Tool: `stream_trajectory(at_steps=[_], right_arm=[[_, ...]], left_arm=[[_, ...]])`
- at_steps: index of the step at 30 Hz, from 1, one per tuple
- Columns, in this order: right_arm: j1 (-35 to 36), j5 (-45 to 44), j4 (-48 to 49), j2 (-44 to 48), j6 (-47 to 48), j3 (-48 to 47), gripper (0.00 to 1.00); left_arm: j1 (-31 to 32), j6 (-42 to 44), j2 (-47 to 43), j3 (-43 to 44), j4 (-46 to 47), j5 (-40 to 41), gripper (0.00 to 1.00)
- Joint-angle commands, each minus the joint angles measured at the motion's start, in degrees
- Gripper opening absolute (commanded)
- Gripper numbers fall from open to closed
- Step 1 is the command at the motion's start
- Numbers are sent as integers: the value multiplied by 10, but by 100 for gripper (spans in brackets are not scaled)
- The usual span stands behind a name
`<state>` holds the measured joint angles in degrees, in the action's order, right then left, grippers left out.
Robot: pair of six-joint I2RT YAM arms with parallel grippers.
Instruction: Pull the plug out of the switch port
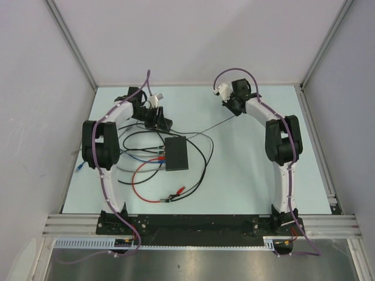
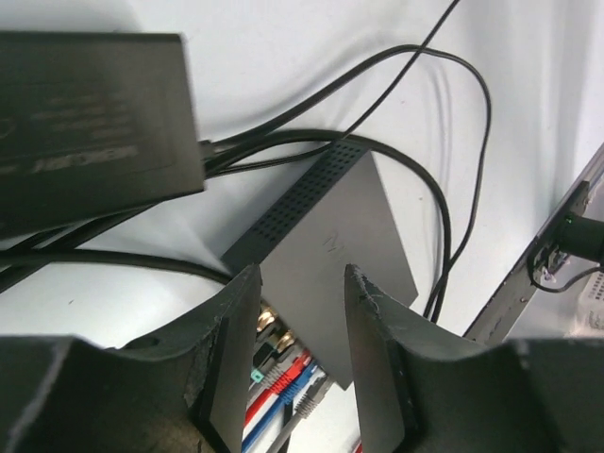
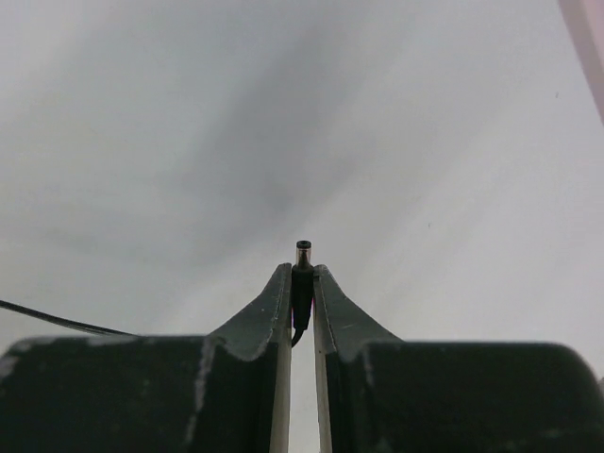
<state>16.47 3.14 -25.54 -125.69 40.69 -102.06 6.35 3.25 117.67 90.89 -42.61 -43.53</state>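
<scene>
right gripper (image 3: pixel 302 276) clenched on plug (image 3: pixel 303 251); left gripper (image 2: pixel 300 281) parted over switch (image 2: pixel 340 226), coloured cables (image 2: pixel 293 379) socketed.

In the left wrist view the switch (image 2: pixel 330 236) shows its socketed edge between the fingers (image 2: pixel 376 349) of the left gripper (image 2: pixel 302 278), so the red, blue and grey connectors (image 2: pixel 288 382) show plainly. The adapter block (image 2: pixel 90 118) is cut by the left edge, its label blurred. In the right wrist view the plug (image 3: pixel 303 250) shows its tip and black body between the fingers (image 3: pixel 255 326) of the right gripper (image 3: pixel 302 272). From above, the switch's sockets are too small to tell.
</scene>
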Motion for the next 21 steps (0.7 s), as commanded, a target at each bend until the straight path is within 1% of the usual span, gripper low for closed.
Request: stream_trajectory(at_steps=[1,2,3,4,5,7,8,9,12,14,15,18,19,21], right_arm=[[-3,-88,44,6,-1,24,13],[-3,-80,35,11,-17,20,43],[-2,-67,33,17,-29,17,56],[1,-44,31,33,-42,14,66],[9,-38,30,40,-71,1,99],[22,6,14,52,-96,-29,100],[27,31,-20,56,-107,-49,100],[37,89,-34,58,-138,-86,100],[54,193,-62,60,-186,-120,99],[66,217,-67,55,-229,-121,97],[78,231,-72,52,-234,-118,96],[88,231,-81,54,-240,-99,94],[91,234,-80,56,-241,-80,94],[93,245,-79,69,-243,-57,94]], left_arm=[[-10,10,-25,-15,7,10,46],[-11,11,-26,-19,7,12,46],[-11,11,-28,-19,7,13,46],[-12,13,-30,-20,6,15,46],[-13,18,-34,-20,3,17,46],[-18,25,-38,-23,-2,25,47],[-20,30,-42,-27,-6,27,47],[-26,33,-48,-30,-6,31,47],[-37,38,-54,-48,-8,33,47],[-41,45,-56,-59,-13,34,47],[-42,47,-60,-64,-13,37,47],[-44,62,-72,-82,-15,42,47],[-45,69,-89,-87,-18,36,47],[-46,101,-107,-100,-28,23,46]])
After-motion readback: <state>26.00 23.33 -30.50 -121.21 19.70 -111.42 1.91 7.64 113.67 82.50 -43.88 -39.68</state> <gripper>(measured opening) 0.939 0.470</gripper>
